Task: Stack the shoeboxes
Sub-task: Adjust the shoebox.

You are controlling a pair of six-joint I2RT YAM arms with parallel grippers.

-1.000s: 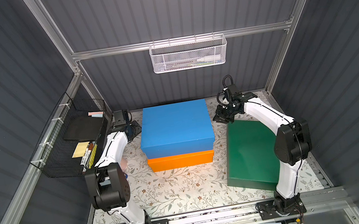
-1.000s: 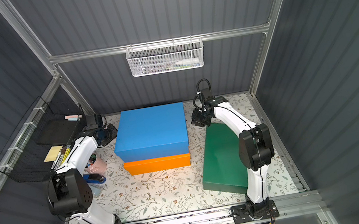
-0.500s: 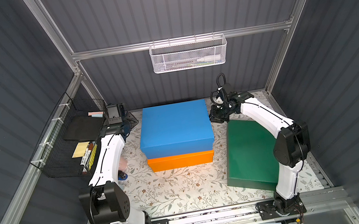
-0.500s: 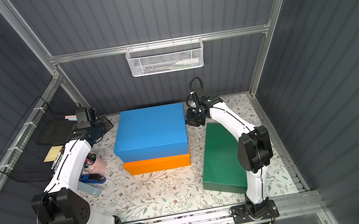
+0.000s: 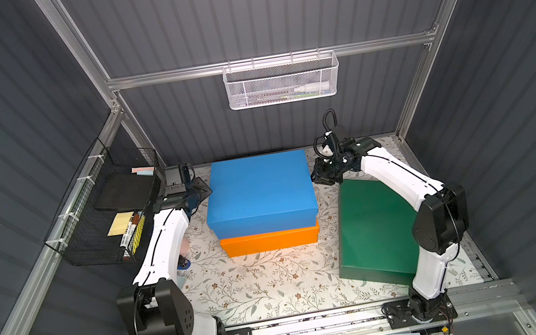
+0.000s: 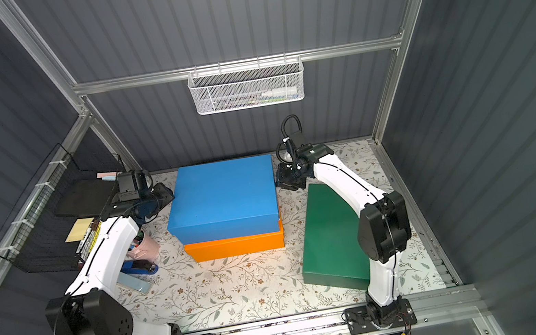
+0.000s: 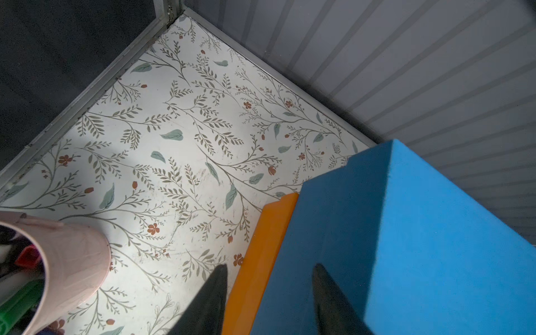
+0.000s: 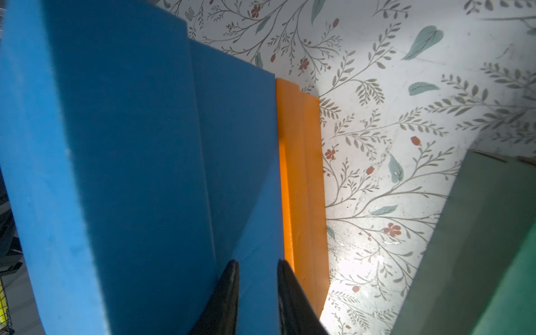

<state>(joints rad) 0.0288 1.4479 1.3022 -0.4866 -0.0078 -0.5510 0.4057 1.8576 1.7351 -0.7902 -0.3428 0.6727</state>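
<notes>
The blue shoebox [image 5: 259, 191] sits on the orange shoebox [image 5: 270, 240] at the middle back, slightly offset, in both top views. The dark green shoebox [image 5: 373, 228] lies alone on the mat to the right, partly under my right arm. My left gripper [image 5: 198, 189] is at the blue box's left side; in the left wrist view its jaws [image 7: 268, 269] stand open, nothing between them, beside the orange box [image 7: 261, 261] and blue box [image 7: 435, 232]. My right gripper [image 5: 320, 175] is at the blue box's right side, jaws [image 8: 256, 264] narrowly open against it [image 8: 116, 145].
A pink cup [image 6: 143, 246] of pens and a blue stapler [image 6: 137, 267] stand on the mat under my left arm. A black wire basket [image 5: 104, 214] hangs on the left wall and a white mesh basket [image 5: 282, 79] on the rear wall.
My left gripper rose at the blue box's left side. My right gripper moved left, close to the blue box's right side. The blue box shifted slightly left on the orange box; the other boxes stayed put.
</notes>
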